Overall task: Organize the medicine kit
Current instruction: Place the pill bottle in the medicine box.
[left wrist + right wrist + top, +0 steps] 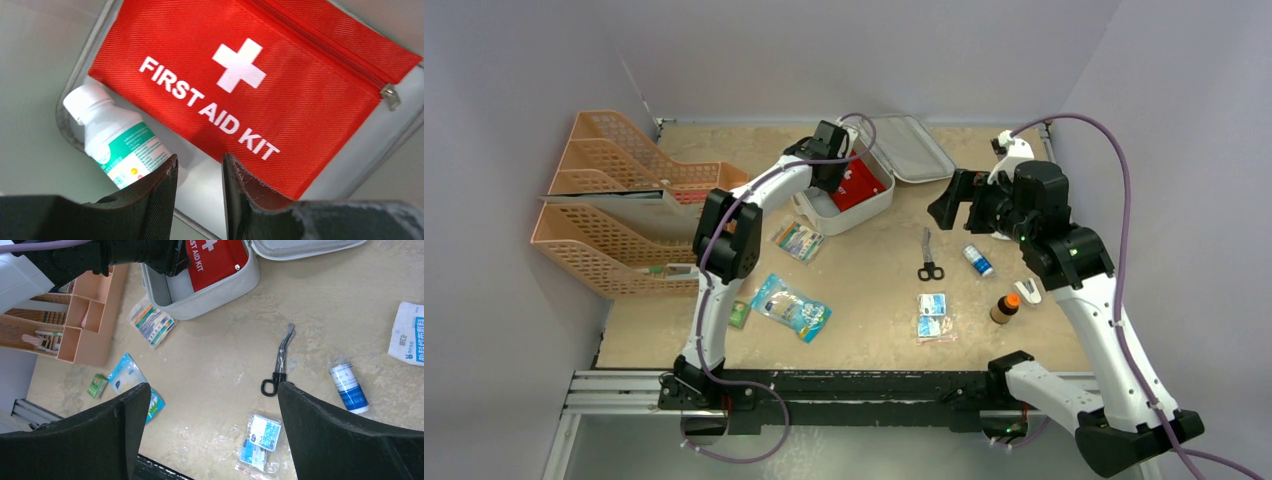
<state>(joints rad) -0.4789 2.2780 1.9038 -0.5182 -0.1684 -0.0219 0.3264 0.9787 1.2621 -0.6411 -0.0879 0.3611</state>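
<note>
The medicine kit [822,222] lies lid-open at the upper centre of the top view. Over it the left gripper [199,162] has its jaws slightly apart and empty. The right gripper [212,390] gapes wide, empty.

Table [864,275] seen whole from above and behind its near edge, left wrist view held close over the red pouch [300,100] inside the medicine kit [821,218], right wrist view set higher, kit, pouch and scissors [281,357] shared with the overhead view

Matt woven red cloth pouch [310,75]; smooth white plastic bottle [115,137] right beside it; smooth pale-grey medicine kit [220,297] shell; mottled matt table [864,290].
</note>
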